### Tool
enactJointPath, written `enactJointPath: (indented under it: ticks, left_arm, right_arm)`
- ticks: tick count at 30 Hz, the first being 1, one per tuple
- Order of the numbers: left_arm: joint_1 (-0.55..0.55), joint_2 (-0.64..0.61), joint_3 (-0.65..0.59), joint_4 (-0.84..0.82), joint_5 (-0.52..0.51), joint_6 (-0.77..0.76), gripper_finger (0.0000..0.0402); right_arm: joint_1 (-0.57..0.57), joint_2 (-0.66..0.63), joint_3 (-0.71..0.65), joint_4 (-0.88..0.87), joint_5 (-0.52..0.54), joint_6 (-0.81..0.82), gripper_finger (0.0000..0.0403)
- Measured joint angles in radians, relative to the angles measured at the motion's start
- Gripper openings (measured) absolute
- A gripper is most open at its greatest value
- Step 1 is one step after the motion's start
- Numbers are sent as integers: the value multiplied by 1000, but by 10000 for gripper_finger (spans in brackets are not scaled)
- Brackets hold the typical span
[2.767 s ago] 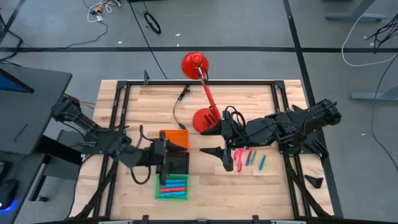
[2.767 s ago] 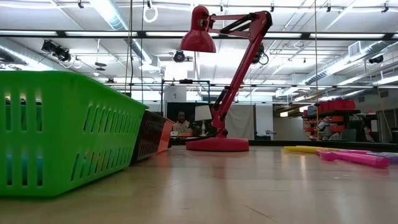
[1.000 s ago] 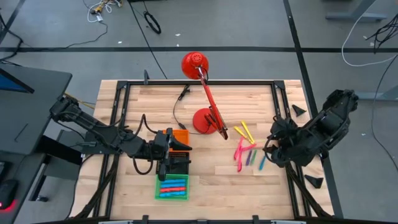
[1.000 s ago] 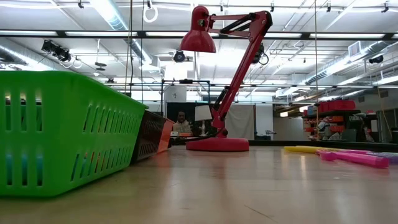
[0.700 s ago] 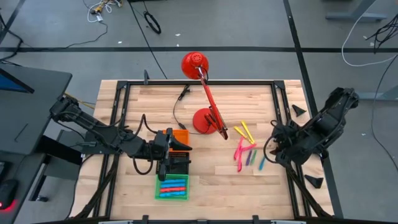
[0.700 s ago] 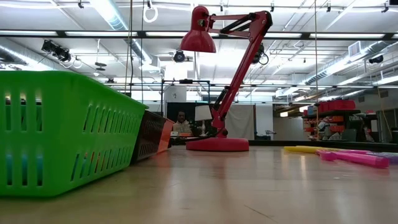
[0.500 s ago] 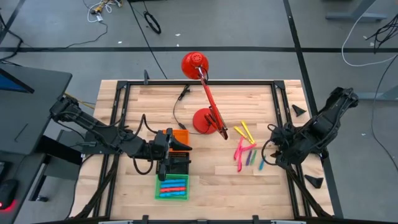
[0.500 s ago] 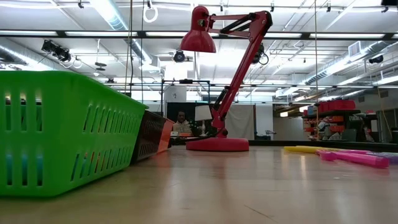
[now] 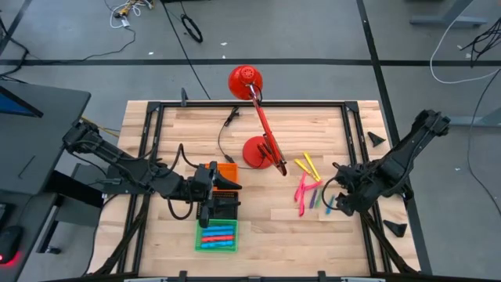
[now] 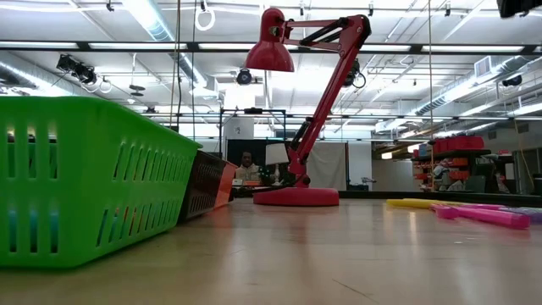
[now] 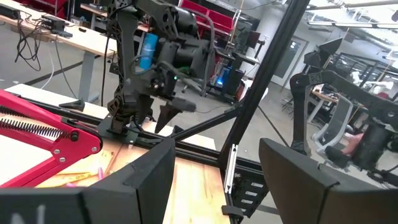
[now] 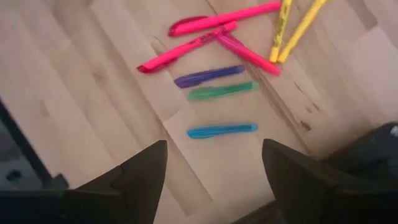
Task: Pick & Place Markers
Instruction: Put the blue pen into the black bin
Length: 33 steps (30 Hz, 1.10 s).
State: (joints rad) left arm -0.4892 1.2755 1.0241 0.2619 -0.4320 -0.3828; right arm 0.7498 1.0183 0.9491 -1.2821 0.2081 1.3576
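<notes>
Several loose markers lie flat on the wooden table right of the lamp base: two yellow (image 9: 307, 164), pink ones (image 9: 300, 192), a purple (image 12: 208, 76), a green (image 12: 222, 91) and a blue (image 12: 222, 130). My right gripper (image 9: 335, 197) is open and empty, above the blue marker, its fingers (image 12: 213, 146) wide apart. Blue and pink markers lie in the green tray (image 9: 217, 235). My left gripper (image 9: 232, 186) waits open and empty (image 11: 214, 146) over the black tray (image 9: 221, 205).
A red desk lamp stands with its base (image 9: 257, 150) at the table's middle rear, its arm reaching to the far edge. An orange tray (image 9: 221, 171) sits behind the black one. In the low view the green tray (image 10: 85, 182) fills the left.
My right arm has drawn back and its gripper has gone down and toward the table's right. The markers and my left arm have kept still.
</notes>
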Motion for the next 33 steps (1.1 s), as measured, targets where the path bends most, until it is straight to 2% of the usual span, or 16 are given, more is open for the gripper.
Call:
enactJointPath:
  ticks: [7, 17, 25, 33]
  left_arm:
    - [0, 0, 0, -6, 0, 0, 238]
    - [0, 0, 0, -6, 38, 0, 238]
    - [0, 0, 0, -15, 45, 0, 238]
    - [0, 0, 0, -28, 90, 1, 238]
  right_arm:
    - [-4, 0, -125, 65, -23, 314, 265]
    - [-43, 0, -332, 268, -105, 749, 265]
    - [-120, 1, -448, 379, -113, 910, 265]
    - [-192, 10, -511, 453, -146, 919, 265]
